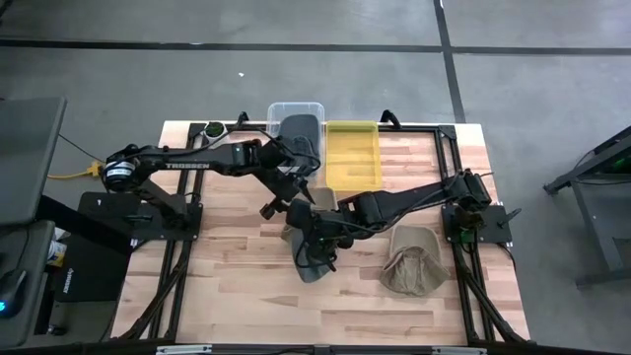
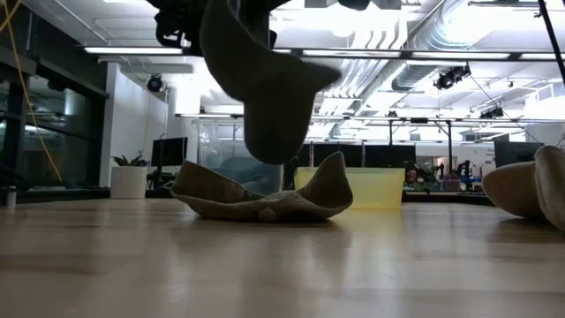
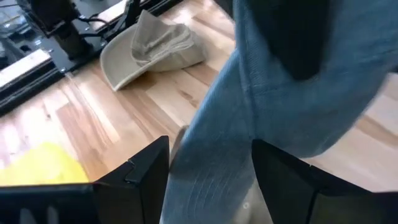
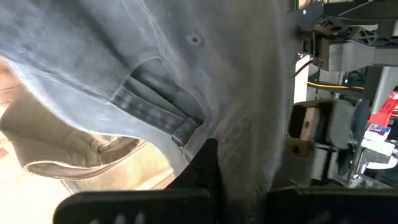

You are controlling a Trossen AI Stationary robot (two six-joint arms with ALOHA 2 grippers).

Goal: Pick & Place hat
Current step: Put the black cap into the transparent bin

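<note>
From above, both arms meet over the middle of the wooden table [image 1: 237,286]; the left gripper [image 1: 296,192] and the right gripper [image 1: 314,229] are close together at a grey hat [image 1: 314,258] which hangs down between them. A tan hat [image 1: 414,258] lies to the right, and a clear bin [image 1: 296,106] and a yellow bin [image 1: 353,153] stand at the far edge. In the low view the grey hat [image 2: 260,88] is lifted above the table, and another beige hat [image 2: 265,199] lies flat under it. In the left wrist view the grey cloth [image 3: 249,124] passes between the two fingers [image 3: 146,180], which stand apart around it. In the right wrist view the grey hat [image 4: 155,74] is pinched by the dark fingers [image 4: 202,168].
</note>
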